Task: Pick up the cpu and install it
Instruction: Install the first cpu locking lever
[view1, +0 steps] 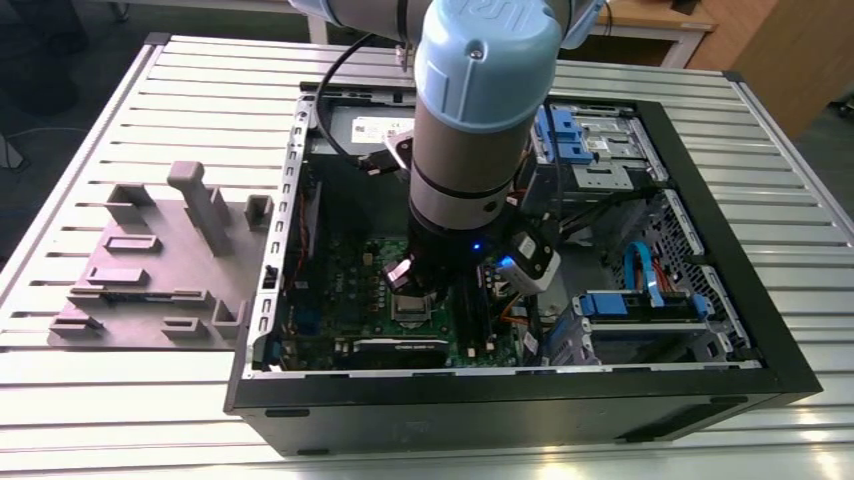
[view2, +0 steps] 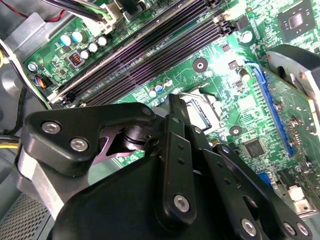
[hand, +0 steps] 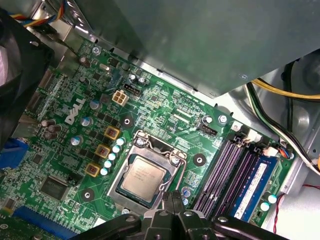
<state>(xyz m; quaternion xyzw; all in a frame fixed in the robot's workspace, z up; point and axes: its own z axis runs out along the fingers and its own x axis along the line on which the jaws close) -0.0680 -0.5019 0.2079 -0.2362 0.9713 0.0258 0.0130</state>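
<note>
The cpu (hand: 145, 178) lies flat inside the socket's metal frame (hand: 129, 165) on the green motherboard (hand: 165, 117), silvery top facing up, as the first wrist view shows it. Nothing grips it. The gripper (hand: 172, 197) hangs just above the board at the chip's edge, its two black fingertips (hand: 175, 199) pressed together with nothing between them; in the second wrist view the same fingers (view2: 176, 150) point down beside the frame's open corner.

Working outward from the chip on a clock face in the first wrist view: at about nine o'clock stand a column of pale capacitors (hand: 111, 156) and three square brown inductors (hand: 102, 151). Toward three to four o'clock run the long memory slots (hand: 227, 172), with one blue-labelled stick (hand: 257, 182) seated in the outermost. At twelve o'clock the grey wall of a metal box (hand: 200, 40) overhangs the board, and yellow and black cables (hand: 285, 87) trail at two o'clock.

In the exterior view the arm (view1: 474, 130) reaches straight down into the open black computer case (view1: 521, 395), which sits on a slatted metal table (view1: 107, 130). The arm's bulk hides much of the board. Blue drive brackets (view1: 641, 305) sit at the case's four o'clock corner, and a grey parts fixture (view1: 154, 260) rests on the table at nine o'clock, right beside the case.
</note>
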